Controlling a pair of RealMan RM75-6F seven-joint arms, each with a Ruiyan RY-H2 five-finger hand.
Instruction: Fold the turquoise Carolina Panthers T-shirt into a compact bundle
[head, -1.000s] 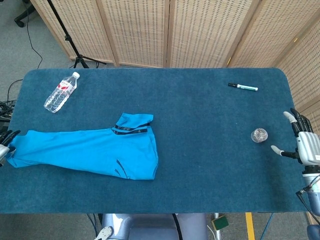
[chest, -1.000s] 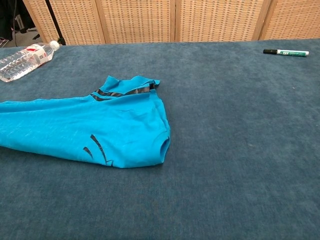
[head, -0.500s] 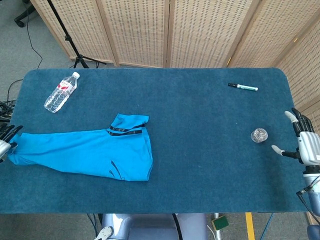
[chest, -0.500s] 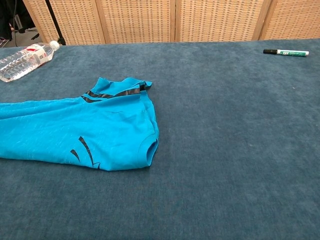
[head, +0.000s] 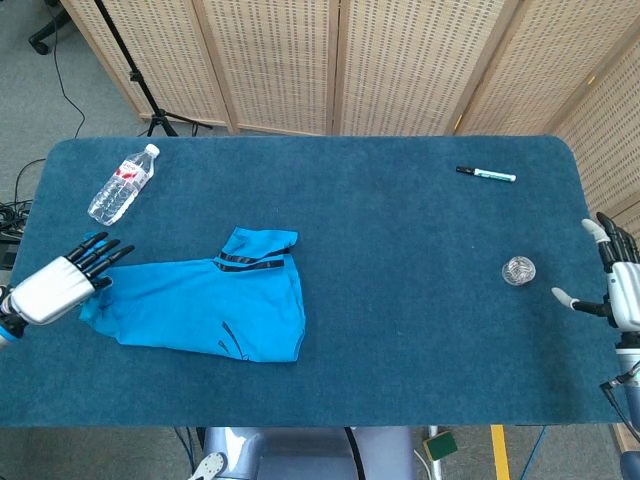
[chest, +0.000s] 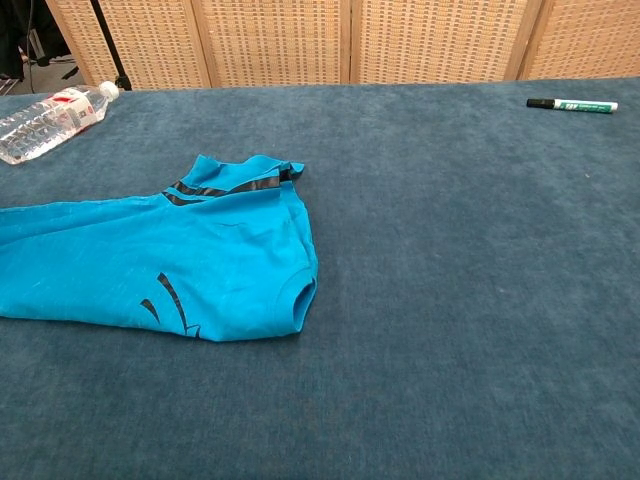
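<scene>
The turquoise T-shirt (head: 205, 310) lies mostly flat on the left part of the blue worktop (head: 400, 300), already narrowed into a long band — its collar end with the dark trim points toward the middle, its other end reaches toward the left edge. That looks like a lengthwise fold made, but the bundle itself is not yet there: the band would need folding across its length, probably more than once.

The left hand (head: 62, 285) hovers at the shirt's left end with thumb and index finger pinching the cloth, holding that end up. The right hand (head: 618, 290) stands at the far right edge, fingers apart and empty — well away from the shirt. The chest view shows neither hand.
</scene>
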